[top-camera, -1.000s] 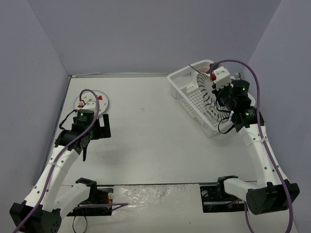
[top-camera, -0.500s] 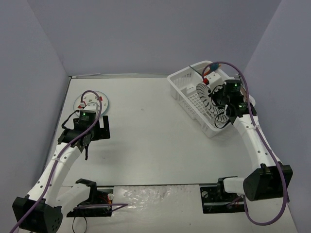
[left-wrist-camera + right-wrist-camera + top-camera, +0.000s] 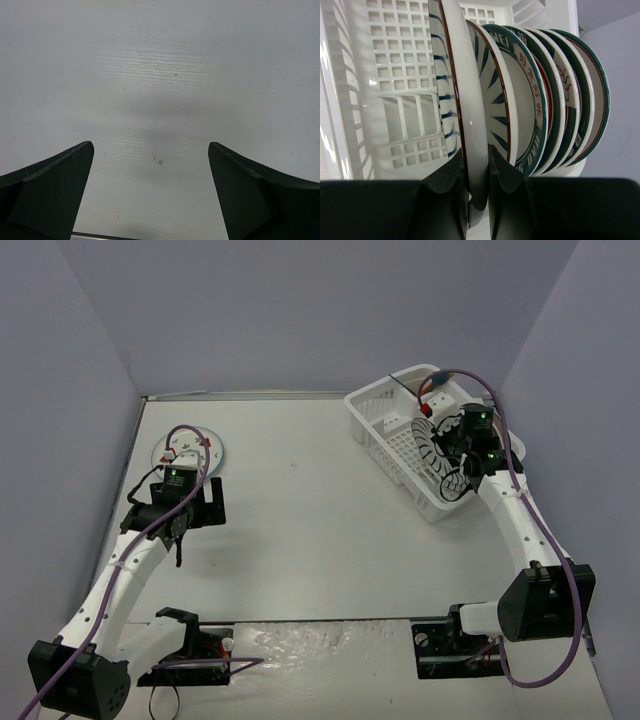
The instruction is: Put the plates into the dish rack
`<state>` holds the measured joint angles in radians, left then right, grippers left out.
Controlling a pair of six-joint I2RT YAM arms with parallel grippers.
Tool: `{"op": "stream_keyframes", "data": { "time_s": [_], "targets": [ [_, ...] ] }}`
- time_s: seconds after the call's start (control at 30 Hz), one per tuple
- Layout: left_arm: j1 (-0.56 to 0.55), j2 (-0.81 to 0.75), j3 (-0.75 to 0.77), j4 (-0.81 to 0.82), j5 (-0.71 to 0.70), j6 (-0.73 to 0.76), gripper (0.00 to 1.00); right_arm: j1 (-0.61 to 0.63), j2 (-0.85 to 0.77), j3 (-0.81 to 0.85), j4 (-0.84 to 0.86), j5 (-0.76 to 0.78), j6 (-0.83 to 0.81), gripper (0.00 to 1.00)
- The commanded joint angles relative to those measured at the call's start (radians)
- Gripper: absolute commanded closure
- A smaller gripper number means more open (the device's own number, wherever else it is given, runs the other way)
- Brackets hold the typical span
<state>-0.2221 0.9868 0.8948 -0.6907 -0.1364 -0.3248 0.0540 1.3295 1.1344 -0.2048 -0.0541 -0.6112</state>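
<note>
Right gripper point(image 3: 477, 182) clamps a plate point(image 3: 470, 110) upright by its rim, to slot beside other plates point(image 3: 535, 100) rightward; left gripper point(image 3: 150, 192) gapes empty.

The dish rack point(image 3: 390, 105) is white with a square-perforated grid. Its striped plates point(image 3: 492, 100) show dark blue radial stripes on white; the rimmed plates point(image 3: 540, 115) are green-edged with red characters.
</note>
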Motion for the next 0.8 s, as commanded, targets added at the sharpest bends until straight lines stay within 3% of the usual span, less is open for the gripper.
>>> {"op": "stream_keyframes", "data": {
  "time_s": [0.0,0.77],
  "targets": [
    [0.007,0.000,0.022,0.045,-0.017,0.013,0.03,-0.009,-0.026,0.017,0.195,0.035,-0.004,1.00],
    [0.013,0.010,0.023,0.043,-0.012,0.012,0.03,-0.024,0.019,-0.041,0.231,-0.016,0.047,1.00]
  ]
}}
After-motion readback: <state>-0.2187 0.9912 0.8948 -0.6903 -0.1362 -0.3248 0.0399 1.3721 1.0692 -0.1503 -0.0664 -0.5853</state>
